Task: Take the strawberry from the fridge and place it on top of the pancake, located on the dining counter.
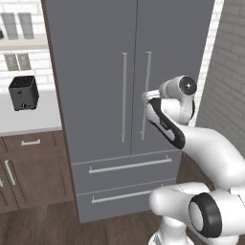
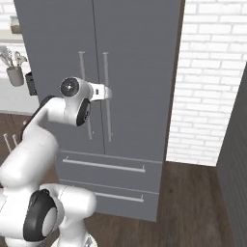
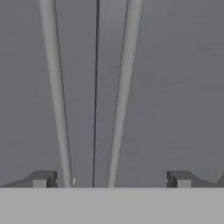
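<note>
I have the gripper (image 3: pixel 111 179) close in front of the fridge (image 1: pixel 95 57), its jaws spread wide and holding nothing; in the hand view the two dark fingertips (image 3: pixel 41 178) stand well apart at the bottom, with both door handles rising between them. Both doors are shut, so the strawberry and the shelves inside are hidden; I can only say the berry should lie somewhere behind these doors. The pancake and the dining counter are elsewhere. In the left base view the wrist sits level with the lower half of the right handle (image 1: pixel 145 95), just beside it; whether it touches I cannot tell. The left handle (image 1: pixel 124 95) stands just across the door seam. I judge the step in hand to be opening a door, with the berry not yet reached. The handle is a thin, stiff vertical bar, smooth and likely slippery, so I would close on one bar only, square across it and near mid-height, and pull along the door's arc, because the two bars stand close and a wide grip could catch both. The door itself should feel heavy against the arm. The strawberry, by contrast, will be light, soft and easily bruised, so I would take it gently across its body below the leafy cap. A toaster (image 1: pixel 23 92) sits on the wall counter (image 1: pixel 28 119) to the left.
</note>
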